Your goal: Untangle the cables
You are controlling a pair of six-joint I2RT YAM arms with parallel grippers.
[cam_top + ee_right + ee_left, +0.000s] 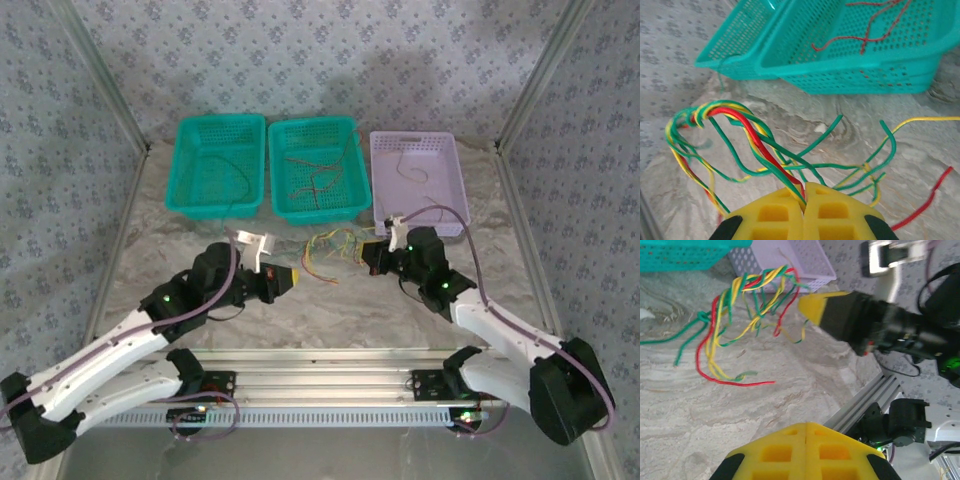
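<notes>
Several cables (755,145), green, yellow and red, hang in one knot above the worktop (330,320), between the two arms and just in front of the middle teal basket (314,123). The right gripper (804,200) is closed on a few strands of the knot. The left gripper (805,440) is closed too, with nothing between its pads (777,455).

To do this step well, I think the left gripper should open, take one loose end at the outer side of the knot, and pull it slowly away from the right gripper. Staying low over the worktop should let the strands slide and not tighten.

Open room is to the left and toward the near rail (330,385). The teal basket and the lilac basket (412,137) stand close behind, so pulling that way looks risky.
</notes>
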